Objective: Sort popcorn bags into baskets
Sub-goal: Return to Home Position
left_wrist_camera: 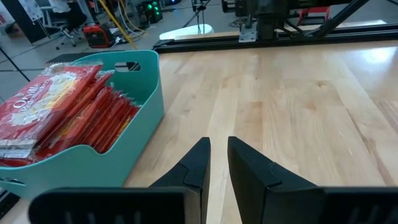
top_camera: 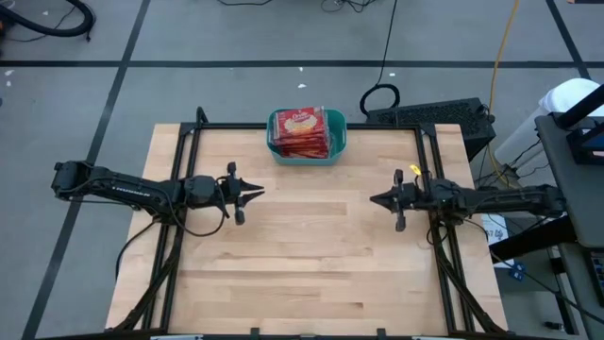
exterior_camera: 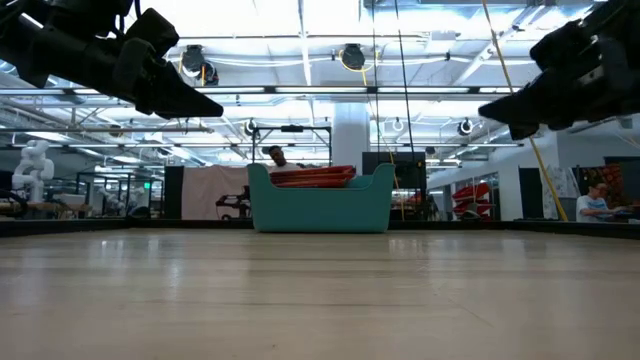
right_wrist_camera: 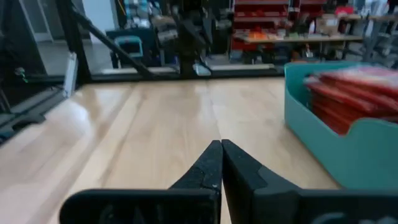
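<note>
A teal basket (top_camera: 307, 149) stands at the middle of the table's far edge, its base on the wood. Several red popcorn bags (top_camera: 304, 130) lie stacked inside it, rising just over its rim (exterior_camera: 312, 177). The basket also shows in the left wrist view (left_wrist_camera: 81, 162) and the right wrist view (right_wrist_camera: 336, 149), with the bags (left_wrist_camera: 56, 112) (right_wrist_camera: 354, 93) in it. At the table's left side my left gripper (top_camera: 261, 194) (left_wrist_camera: 217, 140) hovers with a narrow gap between its fingers and nothing in it. Opposite it, at the right side, hovers my right gripper (top_camera: 371, 199) (right_wrist_camera: 221, 142), shut and empty. Both point toward the table's middle, above the wood (exterior_camera: 218, 112) (exterior_camera: 482, 112).
Black frame rails (top_camera: 226, 126) run along the table's far edge and down both sides. A black device (top_camera: 434, 115) sits just beyond the far right corner. Bare wood (top_camera: 311, 246) lies between the two arms and toward the near edge. A person (exterior_camera: 595, 200) sits far off in the room.
</note>
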Controlling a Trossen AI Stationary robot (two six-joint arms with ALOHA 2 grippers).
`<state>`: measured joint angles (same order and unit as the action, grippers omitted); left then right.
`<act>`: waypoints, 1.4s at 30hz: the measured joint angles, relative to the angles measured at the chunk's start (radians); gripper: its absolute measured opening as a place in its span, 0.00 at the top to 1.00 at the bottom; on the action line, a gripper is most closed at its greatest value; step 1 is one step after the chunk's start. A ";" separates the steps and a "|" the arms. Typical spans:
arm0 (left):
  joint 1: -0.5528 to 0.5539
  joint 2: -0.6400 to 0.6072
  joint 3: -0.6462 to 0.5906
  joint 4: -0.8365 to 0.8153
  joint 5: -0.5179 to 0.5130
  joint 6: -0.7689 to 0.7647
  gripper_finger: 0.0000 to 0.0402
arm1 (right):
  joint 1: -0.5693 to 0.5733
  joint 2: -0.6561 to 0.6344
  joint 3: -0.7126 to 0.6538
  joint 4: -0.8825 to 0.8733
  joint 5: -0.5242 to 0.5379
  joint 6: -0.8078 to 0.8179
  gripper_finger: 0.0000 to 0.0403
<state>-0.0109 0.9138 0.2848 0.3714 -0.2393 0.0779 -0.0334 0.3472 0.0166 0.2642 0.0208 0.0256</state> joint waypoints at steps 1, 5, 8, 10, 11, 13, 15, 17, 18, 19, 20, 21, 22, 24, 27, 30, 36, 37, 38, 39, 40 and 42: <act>0.000 0.000 0.000 0.000 0.000 0.002 0.85 | 0.000 -0.025 0.000 -0.016 0.000 0.002 1.00; 0.000 0.000 0.000 0.000 0.000 0.008 0.85 | 0.000 -0.123 -0.001 -0.103 0.000 -0.011 1.00; 0.000 0.000 0.000 -0.001 0.000 0.006 0.85 | 0.000 -0.200 -0.001 -0.154 0.000 -0.032 1.00; 0.000 0.000 0.000 -0.001 0.000 0.002 0.85 | 0.000 -0.250 -0.002 -0.184 0.000 -0.038 1.00; 0.000 0.000 0.000 -0.001 0.000 -0.001 0.85 | 0.000 -0.275 -0.002 -0.197 -0.001 -0.041 1.00; 0.000 0.000 0.000 -0.002 0.000 -0.002 0.85 | 0.000 -0.321 -0.002 -0.223 -0.002 -0.049 1.00; 0.000 0.000 0.000 -0.002 0.000 -0.002 0.85 | 0.000 -0.347 -0.002 -0.231 -0.007 -0.052 1.00; 0.000 0.000 0.000 -0.002 0.000 -0.002 0.85 | 0.000 -0.343 -0.002 -0.234 -0.013 -0.054 1.00; 0.000 0.000 0.000 -0.002 0.000 -0.002 0.85 | 0.000 -0.339 -0.002 -0.238 -0.020 -0.054 1.00; 0.000 0.000 0.000 -0.001 -0.002 -0.003 0.85 | -0.001 -0.339 -0.002 -0.238 -0.021 -0.052 1.00; 0.000 0.000 0.000 -0.003 -0.005 -0.004 0.85 | -0.002 -0.339 -0.002 -0.239 -0.021 -0.050 1.00; 0.000 0.000 0.000 -0.003 -0.007 -0.004 0.85 | -0.002 -0.339 -0.002 -0.239 -0.022 -0.048 1.00; 0.000 0.000 0.000 -0.003 -0.008 -0.005 0.85 | -0.002 -0.338 -0.002 -0.242 -0.023 -0.044 1.00; 0.000 0.000 0.000 -0.003 -0.008 -0.007 0.85 | -0.002 -0.339 -0.002 -0.242 -0.023 -0.047 1.00; 0.000 -0.022 -0.014 0.017 -0.009 -0.014 0.87 | -0.002 -0.338 -0.002 -0.235 -0.023 -0.069 1.00; 0.000 -0.070 -0.077 0.072 -0.009 -0.033 0.95 | -0.002 -0.337 -0.002 -0.233 -0.023 -0.070 1.00; -0.022 -0.181 -0.206 0.163 -0.006 -0.107 0.99 | -0.002 -0.335 -0.002 -0.233 -0.023 -0.066 1.00; -0.029 -0.191 -0.219 0.163 -0.005 -0.107 0.99 | -0.002 -0.335 -0.002 -0.232 -0.023 -0.065 1.00; -0.036 -0.203 -0.232 0.162 -0.006 -0.108 0.99 | -0.002 -0.335 -0.002 -0.232 -0.023 -0.065 1.00; -0.043 -0.213 -0.243 0.162 -0.012 -0.110 0.99 | -0.002 -0.335 -0.002 -0.232 -0.023 -0.065 1.00; -0.050 -0.222 -0.252 0.164 -0.022 -0.110 0.99 | -0.002 -0.335 -0.002 -0.232 -0.023 -0.065 1.00; -0.063 -0.239 -0.274 0.161 -0.047 -0.111 0.99 | -0.002 -0.335 -0.002 -0.232 -0.023 -0.065 1.00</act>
<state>-0.0734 0.6749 0.0103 0.5324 -0.2858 -0.0332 -0.0353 0.0120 0.0151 0.0319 -0.0021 -0.0391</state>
